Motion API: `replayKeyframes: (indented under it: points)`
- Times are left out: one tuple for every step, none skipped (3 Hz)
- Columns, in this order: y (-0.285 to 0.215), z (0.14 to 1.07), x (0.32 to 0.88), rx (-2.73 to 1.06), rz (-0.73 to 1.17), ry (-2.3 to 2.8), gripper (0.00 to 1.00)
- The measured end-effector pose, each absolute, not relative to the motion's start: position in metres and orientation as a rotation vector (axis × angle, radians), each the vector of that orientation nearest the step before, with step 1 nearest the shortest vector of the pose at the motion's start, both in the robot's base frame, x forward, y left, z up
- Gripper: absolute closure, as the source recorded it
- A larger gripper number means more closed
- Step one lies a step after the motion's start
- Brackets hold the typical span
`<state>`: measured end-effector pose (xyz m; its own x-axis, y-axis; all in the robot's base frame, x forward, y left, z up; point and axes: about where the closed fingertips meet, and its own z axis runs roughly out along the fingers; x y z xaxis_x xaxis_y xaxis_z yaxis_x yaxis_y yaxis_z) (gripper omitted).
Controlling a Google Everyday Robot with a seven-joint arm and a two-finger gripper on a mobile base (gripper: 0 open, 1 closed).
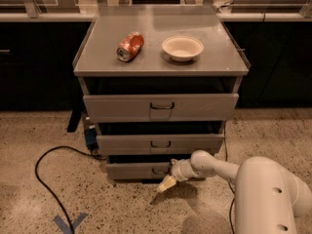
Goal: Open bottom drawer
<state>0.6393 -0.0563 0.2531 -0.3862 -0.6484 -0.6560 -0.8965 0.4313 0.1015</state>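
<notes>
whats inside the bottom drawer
The inside cannot be seen. The bottom drawer shows only its grey front and small handle, and the middle drawer above covers the rest. The gripper hangs low in front, near the handle.

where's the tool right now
In the camera view the tool is low at centre, just in front of the bottom drawer, slightly below and right of its handle, above the floor.

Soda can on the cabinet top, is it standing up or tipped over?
Tipped over: the soda can lies on its side beside the bowl. The tool is low by the bottom drawer.
</notes>
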Motion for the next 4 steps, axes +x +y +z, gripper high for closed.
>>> replayKeyframes:
  points:
    - [-0.056, 0.244, 0.648, -1.281, 0.607, 2.164, 0.0]
    - [-0.049, 0.23, 0.655, -1.298, 0.63, 2.175, 0.0]
    - [-0.04, 0.219, 0.663, -1.319, 0.661, 2.178, 0.0]
    - [-0.032, 0.21, 0.674, -1.339, 0.681, 2.179, 0.0]
